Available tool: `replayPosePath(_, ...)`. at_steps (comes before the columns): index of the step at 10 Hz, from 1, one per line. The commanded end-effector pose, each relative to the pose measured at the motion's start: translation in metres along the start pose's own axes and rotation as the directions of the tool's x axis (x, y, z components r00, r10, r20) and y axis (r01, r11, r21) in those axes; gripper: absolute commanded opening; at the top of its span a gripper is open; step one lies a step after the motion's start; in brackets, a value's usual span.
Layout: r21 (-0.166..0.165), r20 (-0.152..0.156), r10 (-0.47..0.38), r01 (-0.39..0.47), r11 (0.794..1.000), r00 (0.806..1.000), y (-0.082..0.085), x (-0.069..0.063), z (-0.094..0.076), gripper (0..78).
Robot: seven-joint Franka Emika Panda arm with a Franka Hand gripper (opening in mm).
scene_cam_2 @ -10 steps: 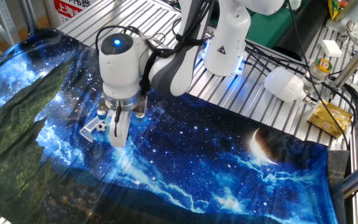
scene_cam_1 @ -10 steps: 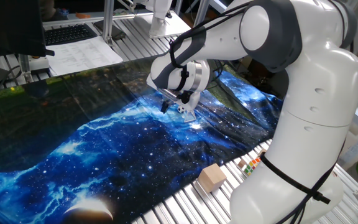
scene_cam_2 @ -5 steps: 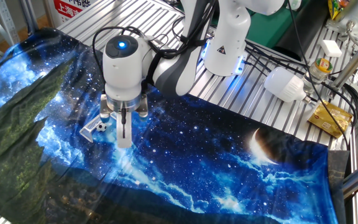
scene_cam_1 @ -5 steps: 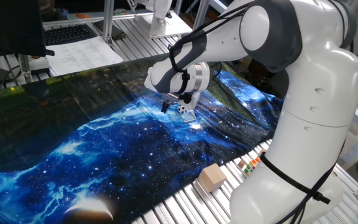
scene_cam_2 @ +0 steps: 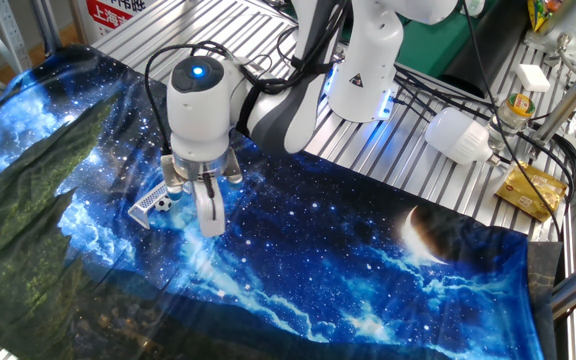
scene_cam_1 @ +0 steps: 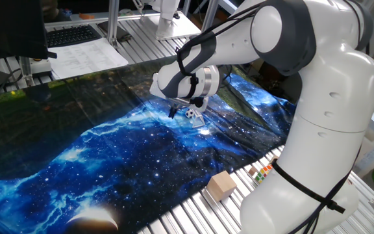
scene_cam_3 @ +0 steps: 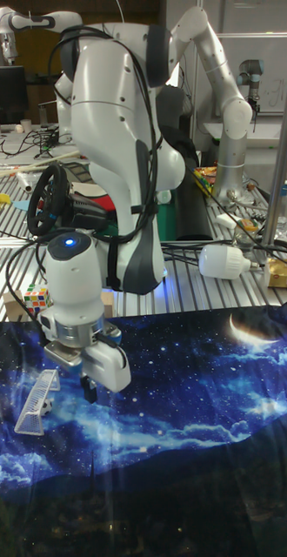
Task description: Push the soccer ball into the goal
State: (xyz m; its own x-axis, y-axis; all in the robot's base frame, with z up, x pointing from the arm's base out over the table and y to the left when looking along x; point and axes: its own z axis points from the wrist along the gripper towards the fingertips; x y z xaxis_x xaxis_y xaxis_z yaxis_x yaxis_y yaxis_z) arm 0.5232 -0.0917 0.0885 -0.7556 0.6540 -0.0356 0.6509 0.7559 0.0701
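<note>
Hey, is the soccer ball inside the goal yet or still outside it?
Inside, it seems: in the other fixed view the soccer ball sits within the goal frame, right beside the pincer. The tall view shows it there too.

Glossy white plastic arm (scene_cam_1: 317, 97), galaxy-print cloth (scene_cam_1: 109, 162), wood block (scene_cam_1: 221, 185), ribbed metal table (scene_cam_2: 208, 30)

A tabletop (scene_cam_2: 438, 190) of ribbed aluminium slats carries a galaxy-print cloth (scene_cam_1: 109, 156) in blue and black. At the upper left of one fixed view lie a keyboard (scene_cam_1: 70, 34) and printed papers (scene_cam_1: 86, 57). In the tall fixed view, a monitor (scene_cam_3: 6, 94) stands at upper left, a second white arm (scene_cam_3: 230, 96) at upper right, and a metal post (scene_cam_3: 281, 157) rises along the right edge.
</note>
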Motion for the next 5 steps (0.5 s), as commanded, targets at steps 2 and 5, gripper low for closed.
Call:
replayPosePath(2,-0.031,-0.017,-0.24,0.24,0.97,0.971,0.03,0.048,-0.021,0.0)
replayPosePath(5,-0.027,-0.029,-0.27,0.27,0.963,0.962,0.045,0.077,-0.028,0.0)
